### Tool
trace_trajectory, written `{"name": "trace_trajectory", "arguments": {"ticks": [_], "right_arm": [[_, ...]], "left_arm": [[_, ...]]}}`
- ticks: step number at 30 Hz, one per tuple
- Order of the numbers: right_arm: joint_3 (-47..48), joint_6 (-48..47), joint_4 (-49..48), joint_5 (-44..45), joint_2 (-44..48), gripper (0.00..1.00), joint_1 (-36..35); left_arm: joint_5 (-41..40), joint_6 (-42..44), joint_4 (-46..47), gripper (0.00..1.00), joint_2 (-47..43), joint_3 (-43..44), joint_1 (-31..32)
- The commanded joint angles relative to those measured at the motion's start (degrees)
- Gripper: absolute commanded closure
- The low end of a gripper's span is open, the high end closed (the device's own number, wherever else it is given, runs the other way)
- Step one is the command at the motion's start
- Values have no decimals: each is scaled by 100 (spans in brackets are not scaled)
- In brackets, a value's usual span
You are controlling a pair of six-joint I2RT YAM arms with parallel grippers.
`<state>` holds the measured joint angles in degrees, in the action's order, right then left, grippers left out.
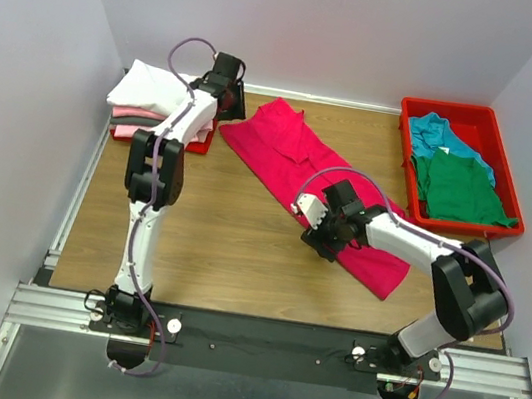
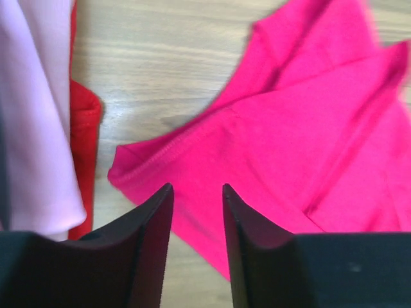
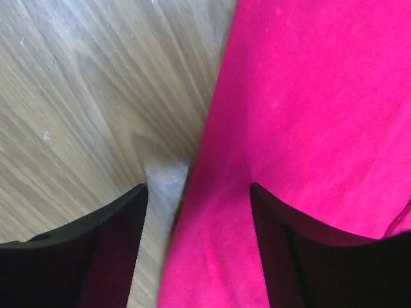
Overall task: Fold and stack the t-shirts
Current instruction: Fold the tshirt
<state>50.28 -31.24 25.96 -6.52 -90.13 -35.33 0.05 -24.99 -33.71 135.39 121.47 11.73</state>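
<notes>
A crimson-pink t-shirt (image 1: 294, 148) lies spread diagonally across the wooden table. My left gripper (image 1: 233, 108) is open and hovers over the shirt's far-left corner (image 2: 289, 128), its jaws (image 2: 197, 187) apart just above the hem. My right gripper (image 1: 325, 239) is open at the shirt's near long edge. In the right wrist view the jaws (image 3: 198, 187) are spread wide and straddle that edge (image 3: 308, 96), one finger over wood and one over cloth. Neither gripper holds anything. A stack of folded shirts, white (image 1: 147, 85) on top with grey and pale pink below, sits at the far left.
The stack rests on a folded red shirt (image 1: 200, 138), close to my left gripper; its pale pink shirt (image 2: 38, 115) and the red shirt's edge (image 2: 83, 128) show in the left wrist view. A red tray (image 1: 407, 171) at the far right holds a teal shirt (image 1: 443, 136) and a green shirt (image 1: 461, 185).
</notes>
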Motion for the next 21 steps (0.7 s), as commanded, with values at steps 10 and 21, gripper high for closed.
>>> {"name": "trace_trajectory", "arguments": {"ticks": [10,21], "right_arm": [[411,241,-82,416,-602,79,-492],[1702,628,620,-604,-1620,89,-1502]], "left_arm": [[618,610,1032,54,-2963,-1780,-12],[935,785,1605,53,-5301,-4375,-12]]}}
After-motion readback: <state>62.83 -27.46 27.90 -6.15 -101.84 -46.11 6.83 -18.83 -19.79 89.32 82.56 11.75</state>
